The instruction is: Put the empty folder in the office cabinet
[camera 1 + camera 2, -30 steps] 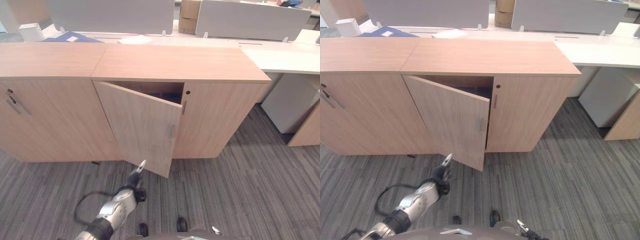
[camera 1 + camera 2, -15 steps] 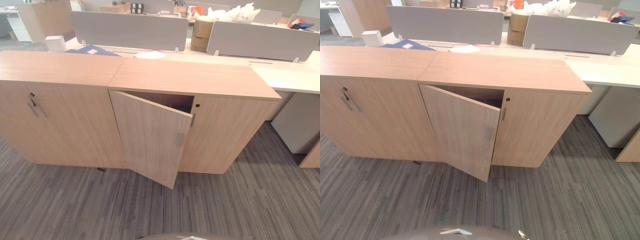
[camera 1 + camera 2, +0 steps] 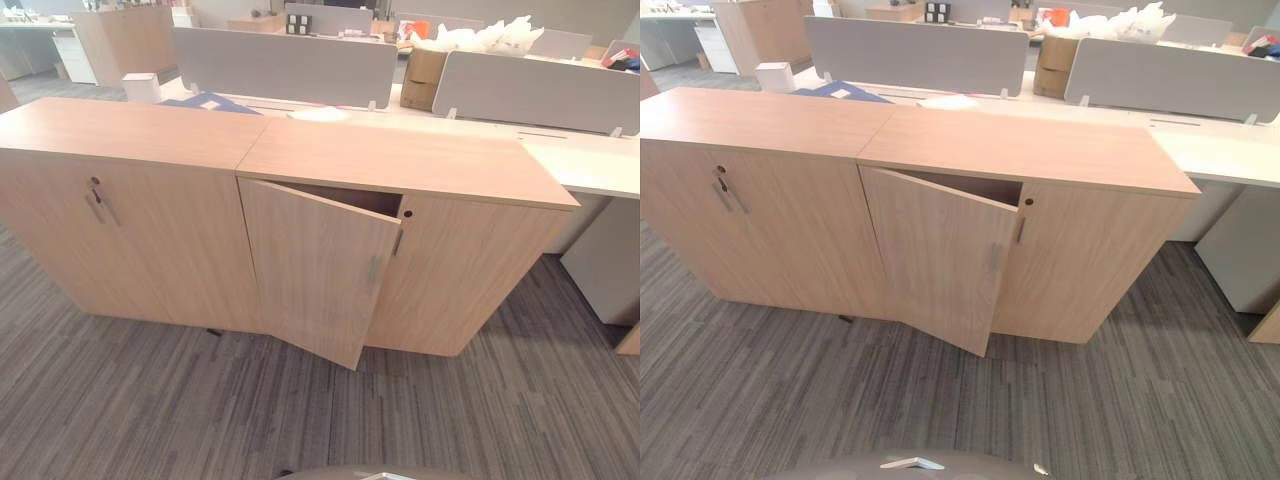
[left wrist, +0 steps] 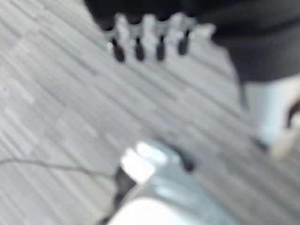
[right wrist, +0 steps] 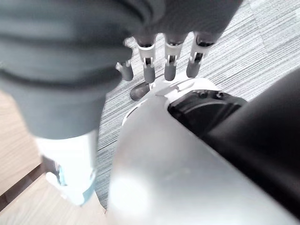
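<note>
The wooden office cabinet (image 3: 400, 160) stands in front of me, with its left door (image 3: 320, 270) swung partly out and a dark gap behind it. A blue flat folder (image 3: 208, 102) lies on the desk behind the cabinet's top, also seen as the folder (image 3: 840, 92) in the right eye view. My left hand (image 4: 150, 40) hangs over the carpet with straight fingers and nothing in it. My right hand (image 5: 168, 61) hangs low with its fingers straight, also holding nothing.
A second cabinet (image 3: 120, 230) with a key in its lock (image 3: 96, 190) adjoins on the left. Grey divider screens (image 3: 285, 65), a cardboard box (image 3: 425, 65) and a white desk (image 3: 600, 165) stand behind. Striped grey carpet (image 3: 150, 400) lies before the cabinets.
The camera has tilted up and shifted. My left arm, raised near the door's lower corner one second ago, has dropped from the eye views. The door's angle is unchanged.
</note>
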{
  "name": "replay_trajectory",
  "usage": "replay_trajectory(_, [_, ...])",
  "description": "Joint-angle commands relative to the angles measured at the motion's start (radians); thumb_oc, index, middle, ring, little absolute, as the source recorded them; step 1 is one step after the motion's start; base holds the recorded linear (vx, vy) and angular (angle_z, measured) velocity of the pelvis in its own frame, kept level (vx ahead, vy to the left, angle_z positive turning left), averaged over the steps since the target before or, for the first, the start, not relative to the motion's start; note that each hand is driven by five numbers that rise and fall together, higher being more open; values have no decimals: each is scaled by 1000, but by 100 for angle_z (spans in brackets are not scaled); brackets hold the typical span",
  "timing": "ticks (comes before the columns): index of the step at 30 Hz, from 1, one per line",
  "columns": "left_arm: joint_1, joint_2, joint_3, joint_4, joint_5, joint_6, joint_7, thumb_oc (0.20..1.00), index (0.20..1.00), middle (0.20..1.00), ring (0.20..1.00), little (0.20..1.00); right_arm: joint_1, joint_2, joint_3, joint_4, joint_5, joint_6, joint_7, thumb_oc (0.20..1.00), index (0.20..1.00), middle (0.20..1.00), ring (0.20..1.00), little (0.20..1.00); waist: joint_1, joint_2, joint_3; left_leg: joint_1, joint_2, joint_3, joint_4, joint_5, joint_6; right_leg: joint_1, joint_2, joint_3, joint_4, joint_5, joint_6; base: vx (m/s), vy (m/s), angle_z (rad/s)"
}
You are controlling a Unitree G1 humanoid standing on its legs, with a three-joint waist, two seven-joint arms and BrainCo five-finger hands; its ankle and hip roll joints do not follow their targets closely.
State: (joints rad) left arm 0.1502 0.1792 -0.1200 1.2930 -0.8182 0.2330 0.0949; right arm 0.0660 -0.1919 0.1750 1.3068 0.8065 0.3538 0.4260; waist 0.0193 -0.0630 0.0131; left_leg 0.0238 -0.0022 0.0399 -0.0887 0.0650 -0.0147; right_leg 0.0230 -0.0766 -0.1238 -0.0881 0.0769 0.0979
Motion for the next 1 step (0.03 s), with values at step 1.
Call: replay_trajectory(1, [-71,9,3,28,9,-2,-16,1000,1000,1000,1000,1000,-98,8,0,20,34,8,18,1000,1000,1000,1000,1000,4,17,74,63,-40,1,1,-131,57,69,-15,-22,1,-35,30,0,0,0])
